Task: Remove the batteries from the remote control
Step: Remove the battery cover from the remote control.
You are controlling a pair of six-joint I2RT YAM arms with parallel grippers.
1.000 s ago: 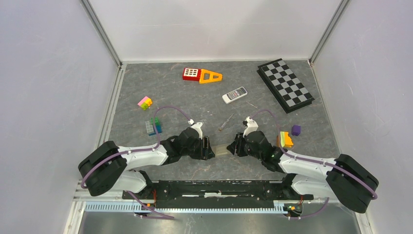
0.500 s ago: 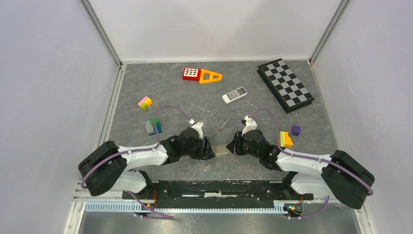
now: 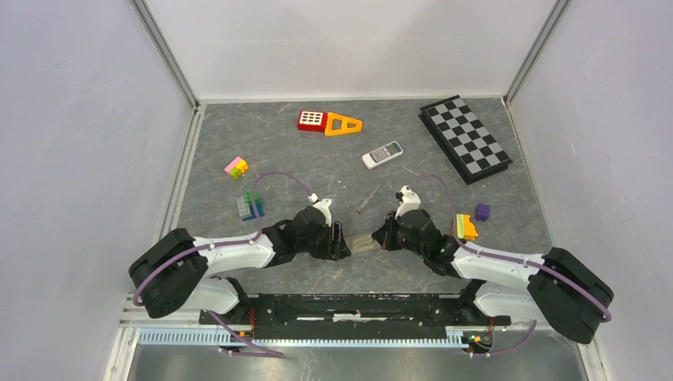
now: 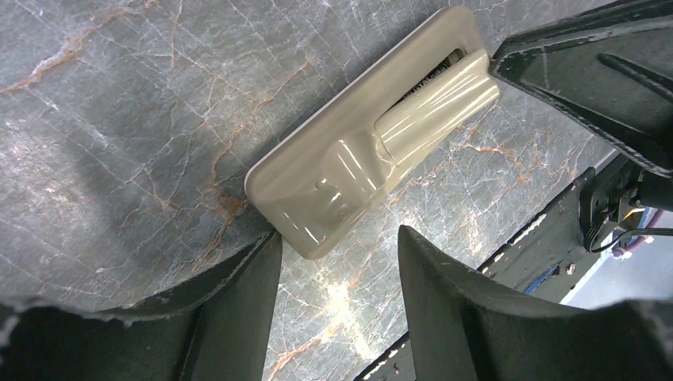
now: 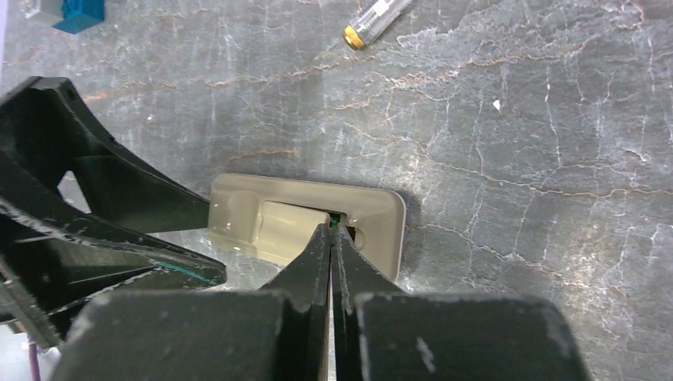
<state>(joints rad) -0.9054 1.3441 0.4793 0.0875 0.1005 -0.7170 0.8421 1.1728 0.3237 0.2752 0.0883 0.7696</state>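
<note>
1. Batteries point(image 4: 441, 71) showed in the left wrist view only as a dark sliver inside the beige remote control point(image 4: 341, 167), beside its cover point(image 4: 432, 103), which sat partly off the compartment. The left tool point(image 4: 337, 238) was spread wide, its fingers flanking the remote's end.
2. Only the right wrist view showed the right tool point(image 5: 331, 228) clenched tight on nothing, its tips at the cover's edge by the gap.
3. From the top view the gap was too small to see. The remote lay back up on the bench point(image 3: 294, 159) between both tools.
</note>
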